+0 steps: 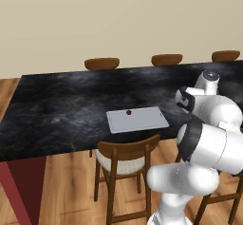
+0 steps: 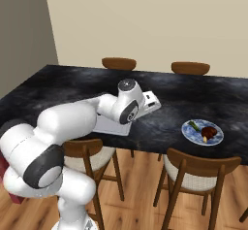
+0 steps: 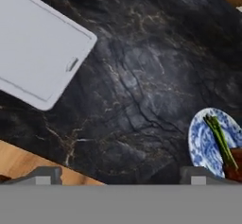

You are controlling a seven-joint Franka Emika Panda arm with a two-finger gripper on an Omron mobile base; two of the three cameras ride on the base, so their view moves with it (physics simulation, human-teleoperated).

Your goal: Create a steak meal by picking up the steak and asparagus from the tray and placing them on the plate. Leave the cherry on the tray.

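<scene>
Dark marbled bench (image 1: 61, 110) carries the tray (image 1: 137, 120) near its front edge. The cherry (image 1: 128, 112) sits on the tray close to its far rim, alone there. In the right base view the plate (image 2: 193, 133) lies well to the right of the tray (image 2: 151, 101), also near the front edge. The asparagus (image 2: 194, 125) and the steak (image 2: 209, 132) both rest on the plate, asparagus to the left, steak to the right, just beside each other. Hand view: tool (image 3: 122, 176) hangs above bare bench between tray and plate, fingertips (image 3: 43, 175) spread wide apart, nothing between them. Wooden chairs (image 1: 124, 160) stand along the near side.
</scene>
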